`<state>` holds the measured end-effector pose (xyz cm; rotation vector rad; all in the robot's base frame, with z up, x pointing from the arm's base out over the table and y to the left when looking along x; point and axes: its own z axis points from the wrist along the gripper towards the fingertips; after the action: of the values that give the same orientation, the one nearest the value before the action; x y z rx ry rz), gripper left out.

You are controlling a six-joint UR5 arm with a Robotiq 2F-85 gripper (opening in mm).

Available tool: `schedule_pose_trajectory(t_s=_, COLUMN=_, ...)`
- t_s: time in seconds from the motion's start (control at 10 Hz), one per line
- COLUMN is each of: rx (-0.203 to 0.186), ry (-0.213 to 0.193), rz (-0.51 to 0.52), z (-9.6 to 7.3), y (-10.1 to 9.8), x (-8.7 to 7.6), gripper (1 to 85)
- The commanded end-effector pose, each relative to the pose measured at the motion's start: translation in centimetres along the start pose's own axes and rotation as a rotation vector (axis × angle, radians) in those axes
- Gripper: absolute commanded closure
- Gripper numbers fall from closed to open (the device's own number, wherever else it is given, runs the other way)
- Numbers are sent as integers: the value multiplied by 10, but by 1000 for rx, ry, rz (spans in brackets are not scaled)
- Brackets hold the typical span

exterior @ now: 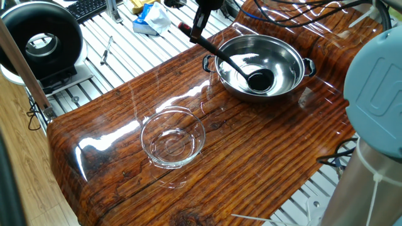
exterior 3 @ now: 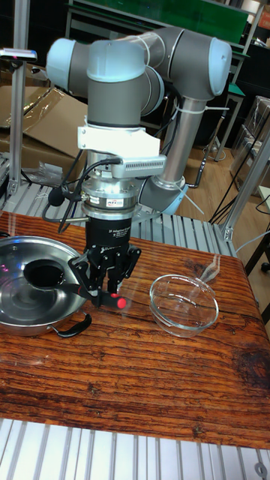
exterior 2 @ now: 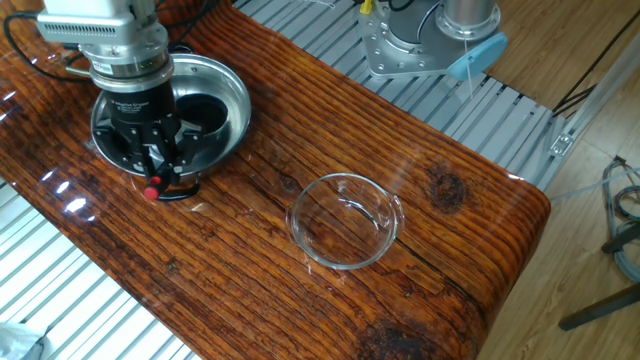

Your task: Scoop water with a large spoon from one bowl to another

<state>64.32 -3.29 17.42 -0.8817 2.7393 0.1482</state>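
Observation:
The steel bowl (exterior: 290,55) (exterior 2: 236,103) (exterior 3: 16,316) stands at the far end of the wooden board. The large spoon (exterior: 230,62), a black ladle, slants into it with its cup (exterior: 259,80) (exterior 3: 44,274) low in the bowl's middle. My gripper (exterior: 200,22) (exterior 2: 152,168) (exterior 3: 106,288) is shut on the handle just below the red tip (exterior 2: 152,193) (exterior 3: 120,301), outside the bowl's rim. The clear glass bowl (exterior: 173,139) (exterior 2: 345,221) (exterior 3: 184,304) sits apart, nearer the board's other end. Water shows only as faint glints in the bowls.
The wooden board (exterior: 251,150) lies on a slatted metal table. A round black device (exterior: 41,41), a keyboard (exterior: 88,7) and a blue-white packet (exterior: 151,19) lie beyond its edge. The arm's grey body (exterior: 377,94) fills the right side, and its base (exterior 2: 420,40) stands behind the board.

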Motion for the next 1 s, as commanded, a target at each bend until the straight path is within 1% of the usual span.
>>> schedule_pose_trajectory(t_s=0.0, rx=14, ry=-5, rz=15, z=-1, y=-5, x=-1, gripper=847)
schedule_pose_trajectory(t_s=0.1, rx=51, ry=-3, rz=9, z=-2, y=-14, x=-1, gripper=847)
schedule_pose_trajectory(t_s=0.2, rx=65, ry=-6, rz=8, z=-2, y=-18, x=-1, gripper=847)
schedule_pose_trajectory(t_s=0.3, rx=69, ry=-7, rz=12, z=-2, y=-19, x=-2, gripper=847)
schedule_pose_trajectory(t_s=0.4, rx=63, ry=-6, rz=24, z=-2, y=-17, x=-1, gripper=847)
schedule_pose_trajectory(t_s=0.6, rx=64, ry=3, rz=47, z=-2, y=-18, x=1, gripper=847)
schedule_pose_trajectory(t_s=0.9, rx=76, ry=-19, rz=54, z=-2, y=-21, x=-4, gripper=847)
